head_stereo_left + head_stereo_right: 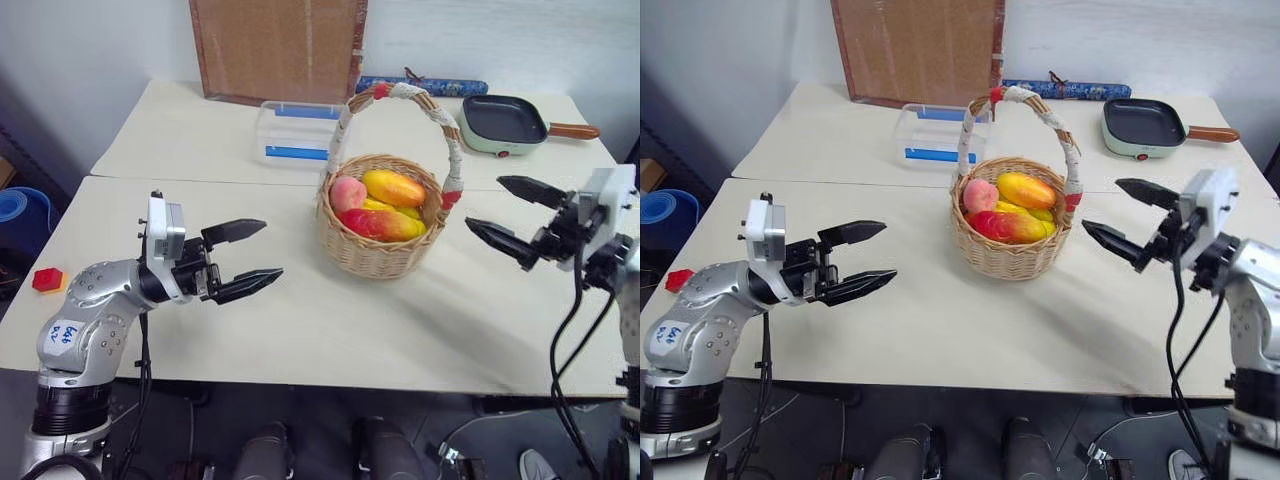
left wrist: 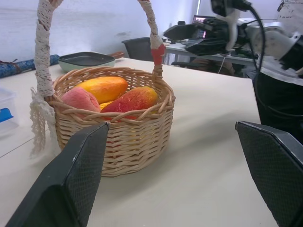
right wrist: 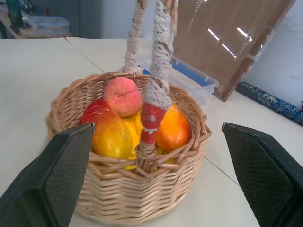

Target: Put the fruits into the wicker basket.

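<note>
The wicker basket stands near the middle of the front table, just short of the seam at its far edge, with bare tabletop all around it and a broad free strip down to the near edge at 6 o'clock. The fruits all lie inside it: a pink peach at the basket's 9 o'clock, an orange one toward 12, a red-to-yellow mango toward 6.

The left gripper hovers at the basket's 8 o'clock, apart from it, fingers spread wide and empty, pointing roughly level toward the basket. The right gripper hangs at the basket's 3 o'clock, near the table's right edge, its fingers likewise spread and empty, aimed back at the basket's handle.

A clear plastic box and a green pan sit on the rear table.
</note>
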Robot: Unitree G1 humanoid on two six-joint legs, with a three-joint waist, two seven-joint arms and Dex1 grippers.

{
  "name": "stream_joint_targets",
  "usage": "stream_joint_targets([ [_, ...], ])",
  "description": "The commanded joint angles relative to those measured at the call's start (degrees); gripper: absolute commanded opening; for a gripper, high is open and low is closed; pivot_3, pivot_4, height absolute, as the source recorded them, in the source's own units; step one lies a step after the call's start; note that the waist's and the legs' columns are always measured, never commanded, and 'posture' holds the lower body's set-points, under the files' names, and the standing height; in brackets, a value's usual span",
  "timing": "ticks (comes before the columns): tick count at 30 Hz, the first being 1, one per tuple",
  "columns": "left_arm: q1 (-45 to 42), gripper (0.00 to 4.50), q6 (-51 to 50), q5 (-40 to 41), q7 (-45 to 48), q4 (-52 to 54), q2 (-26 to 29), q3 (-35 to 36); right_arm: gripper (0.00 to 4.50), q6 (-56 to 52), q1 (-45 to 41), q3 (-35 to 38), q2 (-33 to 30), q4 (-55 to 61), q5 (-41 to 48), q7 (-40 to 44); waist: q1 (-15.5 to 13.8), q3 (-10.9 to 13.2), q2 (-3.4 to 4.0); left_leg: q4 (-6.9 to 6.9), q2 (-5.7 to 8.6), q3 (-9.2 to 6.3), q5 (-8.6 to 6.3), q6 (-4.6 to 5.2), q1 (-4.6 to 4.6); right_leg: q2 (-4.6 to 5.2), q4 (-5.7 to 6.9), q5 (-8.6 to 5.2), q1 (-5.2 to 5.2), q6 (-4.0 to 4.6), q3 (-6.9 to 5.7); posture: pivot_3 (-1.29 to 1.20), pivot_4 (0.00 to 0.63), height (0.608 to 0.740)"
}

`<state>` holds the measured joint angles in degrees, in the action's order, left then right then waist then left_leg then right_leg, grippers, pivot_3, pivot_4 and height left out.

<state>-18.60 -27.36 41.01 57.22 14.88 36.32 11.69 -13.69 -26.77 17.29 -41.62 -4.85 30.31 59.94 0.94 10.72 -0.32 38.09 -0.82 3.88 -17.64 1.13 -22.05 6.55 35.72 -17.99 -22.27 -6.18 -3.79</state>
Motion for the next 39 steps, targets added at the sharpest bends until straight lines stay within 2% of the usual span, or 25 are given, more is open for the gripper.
stream_joint_targets([
  [1, -0.7, 4.5, -1.3, 2.3, 0.4, 2.5, 1.0, 0.4, 4.47, -0.1, -7.9, -4.9, 2.9, -6.1, -0.9, 1.7, 0.1, 0.0, 0.01, -0.01, 0.0, 0.02, 0.03, -0.03, -0.11, 0.0, 0.12, 0.0, -0.15, 0.0, 0.04, 0.0, 0.15, 0.74],
  [4, -0.3, 4.5, -2.3, 2.9, 0.1, 3.7, 1.4, 0.7, 4.47, -1.4, -12.2, -8.0, 4.7, -9.8, -1.6, 3.1, 0.5, 0.0, 0.03, -0.04, -0.01, 0.02, 0.07, -0.07, -0.21, -0.03, 0.26, 0.0, -0.23, 0.0, 0.02, 0.0, 0.15, 0.74],
  [7, 0.3, 4.5, -2.6, 3.0, -0.1, 4.2, 1.4, 0.8, 3.88, -0.8, -14.4, -9.2, 6.4, -12.0, -1.9, 3.7, 0.4, 0.0, 0.03, -0.04, 0.0, -0.01, 0.05, -0.04, -0.26, -0.01, 0.21, 0.0, -0.22, 0.0, -0.02, 0.0, 0.15, 0.74],
  [11, 1.3, 4.5, -2.7, 3.2, -0.4, 4.9, 1.2, 0.8, 2.54, -1.0, -15.2, -8.2, 7.6, -11.5, -0.7, 3.4, 0.1, 0.0, 0.03, -0.01, 0.03, -0.03, 0.03, -0.02, -0.3, 0.01, 0.19, 0.01, -0.21, -0.01, -0.06, 0.0, 0.15, 0.74],
  [15, 1.7, 4.5, -2.2, 2.9, -0.4, 4.7, 0.7, 0.4, 1.19, -2.7, -11.2, -7.2, 5.3, -7.1, 0.1, 4.5, -0.2, 0.0, 0.03, 0.02, 0.02, -0.05, 0.04, -0.03, -0.3, 0.01, 0.2, 0.01, -0.21, -0.01, -0.05, 0.0, 0.15, 0.74],
  [18, 0.7, 4.5, -1.8, 2.5, 0.2, 3.6, 0.0, -0.8, 0.1, -4.7, -6.5, -3.4, 2.8, -1.6, 2.2, 2.5, -0.9, 0.0, 0.03, 0.0, 0.01, -0.06, 0.03, -0.03, -0.3, 0.01, 0.2, 0.01, -0.21, -0.01, -0.06, 0.0, 0.15, 0.74],
  [24, -3.2, 4.5, -0.3, 1.0, 2.6, -0.9, -1.9, -4.2, 0.04, -9.9, 4.8, 9.9, 0.9, 11.0, 7.5, -8.2, -1.4, 0.0, 0.03, 0.02, 0.05, 0.0, 0.01, 0.0, -0.32, 0.02, 0.15, 0.01, -0.21, -0.02, -0.05, 0.0, 0.15, 0.74],
  [28, -6.8, 4.5, 0.8, -0.2, 4.7, -4.8, -3.1, -6.4, 0.04, -10.5, 12.5, 18.1, 1.1, 15.3, 7.1, -15.4, -1.7, 0.0, 0.03, 0.01, 0.04, 0.03, 0.03, -0.02, -0.3, -0.04, 0.15, 0.01, -0.22, -0.02, -0.07, 0.0, 0.15, 0.74],
  [34, -10.7, 4.5, 2.2, -1.9, 8.0, -9.5, -3.5, -8.2, 0.04, -6.4, 11.9, 22.0, 1.3, 8.2, 2.2, -25.4, -0.9, 0.0, 0.03, 0.0, 0.07, 0.4, 0.07, 0.06, -0.14, -0.11, 0.1, 0.01, -0.23, -0.02, -0.13, 0.0, 0.15, 0.74],
  [39, -11.9, 4.5, 2.4, -2.4, 8.4, -10.2, -3.9, -8.3, 0.04, -0.4, 8.5, 19.6, 0.4, -3.5, -0.5, -23.6, -0.7, 0.0, 0.04, -0.02, 0.04, 0.47, 0.08, 0.07, -0.08, -0.16, 0.15, 0.01, -0.28, -0.02, -0.07, 0.0, 0.15, 0.74],
])
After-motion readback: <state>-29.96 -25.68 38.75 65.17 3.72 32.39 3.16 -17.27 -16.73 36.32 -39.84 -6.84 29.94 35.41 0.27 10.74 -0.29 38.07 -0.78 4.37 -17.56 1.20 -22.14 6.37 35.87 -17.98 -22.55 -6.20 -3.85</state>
